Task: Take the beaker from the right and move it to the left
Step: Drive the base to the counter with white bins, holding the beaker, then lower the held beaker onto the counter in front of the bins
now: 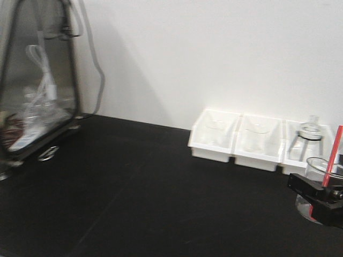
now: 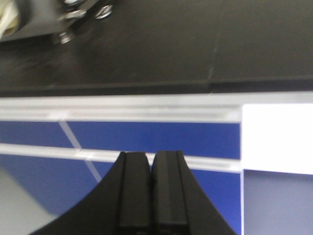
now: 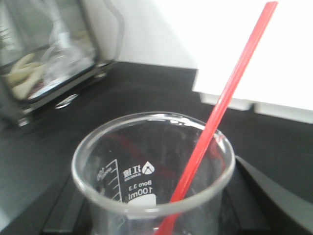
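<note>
Although the right claw [image 1: 312,194] sits around the beaker [image 1: 316,168] at the far right of the tabletop [image 1: 161,187], whether it pinches the glass cannot be told; a firm, level hold should keep the red rod [image 3: 220,112] from tipping; the left claw [image 2: 150,186] is closed, empty

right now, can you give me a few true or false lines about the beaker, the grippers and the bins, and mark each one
1. A red rod leans inside the beaker. True.
2. The left gripper is wide open. False: its jaws are pressed together.
3. The beaker carries a 100ml mark. True.
4. The beaker sits inside a white bin. False: it is out in front of the white bins, over the black table, with the right gripper around it.
</note>
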